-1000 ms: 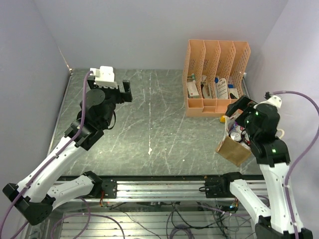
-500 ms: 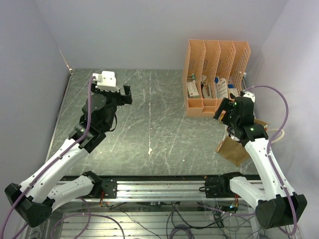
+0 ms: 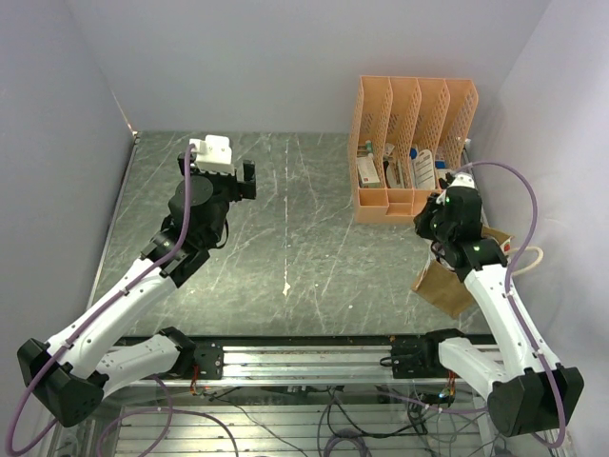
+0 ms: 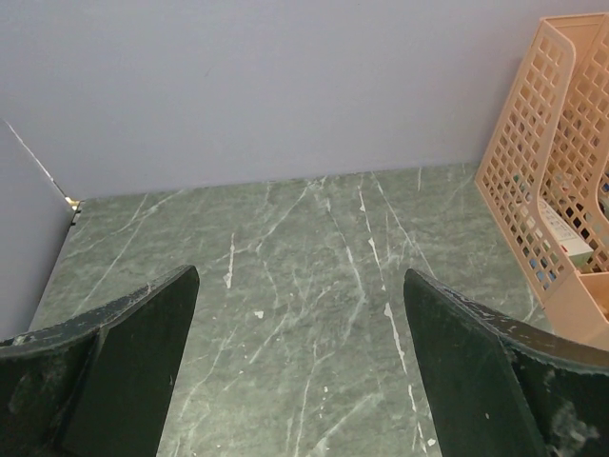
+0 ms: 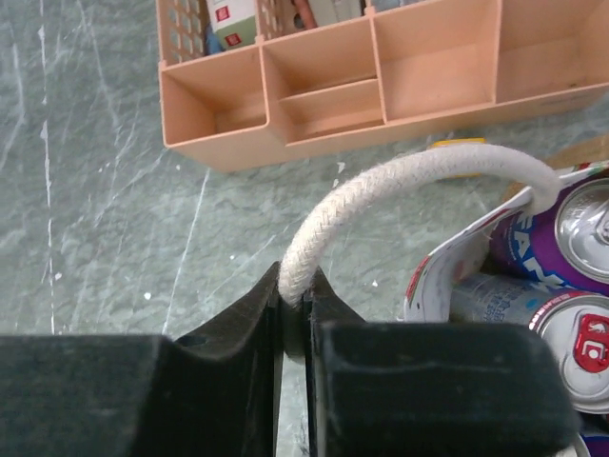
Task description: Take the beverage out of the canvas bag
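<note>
Right wrist view: the right gripper [image 5: 293, 314] pinches a white rope handle [image 5: 381, 190] of the canvas bag [image 5: 426, 276], fingers pressed together on the cord, which arcs up and right to the bag's rim. Inside the open mouth at least 2 beverage cans show, a purple can [image 5: 571, 233] and a silver can [image 5: 580, 343] with a red tab, lids facing up out of the bag toward the camera, long axes roughly upright.

From the top external camera, the bag [image 3: 447, 286] sits at the table's [image 3: 285, 228] near-right edge, just near of the peach file organizer [image 3: 414, 143], leaning with its brown wall facing near-left and its mouth hidden under the right gripper [image 3: 436, 231].

The left gripper [image 4: 300, 281], fingers spread wide, hangs over bare table on the far left, well apart from the bag.
</note>
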Motion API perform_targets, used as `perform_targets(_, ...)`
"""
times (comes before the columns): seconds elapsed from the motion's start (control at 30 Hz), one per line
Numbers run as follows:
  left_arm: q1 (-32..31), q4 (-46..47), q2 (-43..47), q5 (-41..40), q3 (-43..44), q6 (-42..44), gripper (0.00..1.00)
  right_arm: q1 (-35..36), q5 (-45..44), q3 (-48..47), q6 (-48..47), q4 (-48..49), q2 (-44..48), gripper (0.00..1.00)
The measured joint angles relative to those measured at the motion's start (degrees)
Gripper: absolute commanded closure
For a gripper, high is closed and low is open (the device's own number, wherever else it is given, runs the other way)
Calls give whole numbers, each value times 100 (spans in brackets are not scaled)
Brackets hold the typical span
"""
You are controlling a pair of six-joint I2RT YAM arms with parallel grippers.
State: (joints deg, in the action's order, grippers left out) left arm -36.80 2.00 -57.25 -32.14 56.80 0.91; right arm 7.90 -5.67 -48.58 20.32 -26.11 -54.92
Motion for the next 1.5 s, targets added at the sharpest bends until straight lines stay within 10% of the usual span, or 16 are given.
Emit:
perform_targets(1.1,0,31,-125,-61,-39,37,1,166,2911,205,203,-973,828,100)
perform_targets(1.5,0,26,-181,-61,-39,39,1,3536,1770,-146,588,-254,-557,100)
